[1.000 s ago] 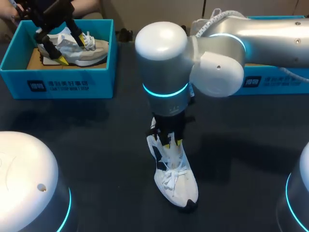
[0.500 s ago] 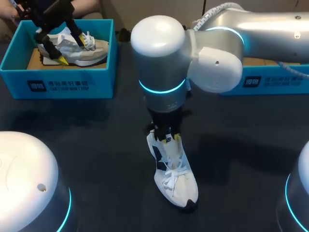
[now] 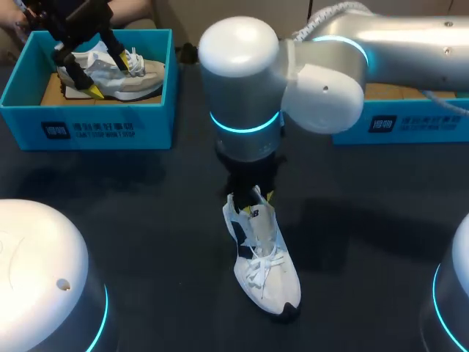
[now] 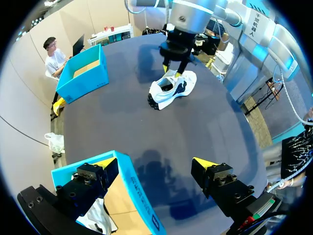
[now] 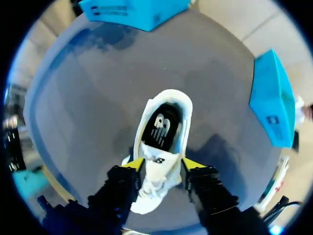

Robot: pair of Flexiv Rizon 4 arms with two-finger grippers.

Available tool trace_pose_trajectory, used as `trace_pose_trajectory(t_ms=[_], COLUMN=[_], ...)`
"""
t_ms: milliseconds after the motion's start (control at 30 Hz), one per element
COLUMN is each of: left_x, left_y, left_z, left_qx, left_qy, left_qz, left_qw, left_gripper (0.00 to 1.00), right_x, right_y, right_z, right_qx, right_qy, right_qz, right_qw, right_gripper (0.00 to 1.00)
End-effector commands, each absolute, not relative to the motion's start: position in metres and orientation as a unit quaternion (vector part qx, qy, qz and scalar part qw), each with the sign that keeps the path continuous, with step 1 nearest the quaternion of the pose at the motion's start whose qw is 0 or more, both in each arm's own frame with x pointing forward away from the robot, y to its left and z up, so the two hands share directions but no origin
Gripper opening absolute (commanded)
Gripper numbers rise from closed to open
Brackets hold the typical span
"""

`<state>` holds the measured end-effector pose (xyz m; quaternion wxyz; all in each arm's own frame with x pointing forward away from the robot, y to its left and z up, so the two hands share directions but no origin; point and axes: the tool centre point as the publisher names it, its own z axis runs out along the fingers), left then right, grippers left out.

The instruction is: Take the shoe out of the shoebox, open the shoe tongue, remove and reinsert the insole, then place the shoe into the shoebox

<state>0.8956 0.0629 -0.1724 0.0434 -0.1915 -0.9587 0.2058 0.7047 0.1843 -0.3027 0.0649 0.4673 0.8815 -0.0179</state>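
**Head view.** A white shoe (image 3: 264, 264) stands on its sole on a dark table (image 3: 146, 220), just toward six o'clock from the centre. Its toe points to five o'clock. The right arm (image 3: 381, 44) comes in from three o'clock, and the right gripper (image 3: 256, 204) is set down over the heel end of the shoe. At ten o'clock is an open blue left shoebox (image 3: 88, 128) with a second shoe (image 3: 139, 81) inside. The left gripper (image 3: 116, 75) hangs over it, spread wide and holding nothing. A right shoebox (image 3: 418, 121) shows at two o'clock, partly hidden by the arm.

**Left wrist view.** The left gripper's two fingers stand far apart with a corner of the blue box under them. The white shoe lies well ahead, at the gripper's twelve o'clock, with the right gripper on it.

**Right wrist view.** The shoe runs straight out under the right gripper. Its opening shows the dark insole (image 5: 159, 128) seated inside, and the tongue (image 5: 156, 159) is right at the gripper. The gripper is letting go of it.

**Judgement.** The shoe is already out of its box, and the tongue looks already opened. The next move is to reach into the shoe for the insole. It then needs a grip on the insole and a gentle pull to bring it out, without dragging the shoe along.
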Motion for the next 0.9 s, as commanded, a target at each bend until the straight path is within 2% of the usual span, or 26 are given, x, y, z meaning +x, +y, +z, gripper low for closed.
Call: trace_pose_trajectory(t_ms=[33,233,300,633,900], left_x=[0.895,0.895,0.895,0.895,0.895], left_y=[0.063,0.063,0.063,0.063,0.063], left_z=[-0.172,-0.172,-0.172,-0.172,-0.172], left_qx=[-0.192,-0.192,-0.192,-0.192,-0.192], left_qy=[-0.959,-0.959,-0.959,-0.959,-0.959], left_qz=[0.205,0.205,0.205,0.205,0.205], left_qw=[0.044,0.044,0.044,0.044,0.044], left_gripper=[1.0,1.0,1.0,1.0,1.0], right_x=[0.707,0.723,0.728,0.728,0.746], right_y=[0.185,0.202,0.207,0.207,0.221], right_z=[-0.276,-0.27,-0.269,-0.269,-0.278], right_qx=[0.385,0.197,0.106,0.106,0.015], right_qy=[0.919,0.978,0.993,0.993,0.996], right_qz=[-0.016,-0.019,0.024,0.024,-0.006], right_qw=[0.084,0.063,0.04,0.04,0.087], right_gripper=[1.0,1.0,1.0,1.0,1.0])
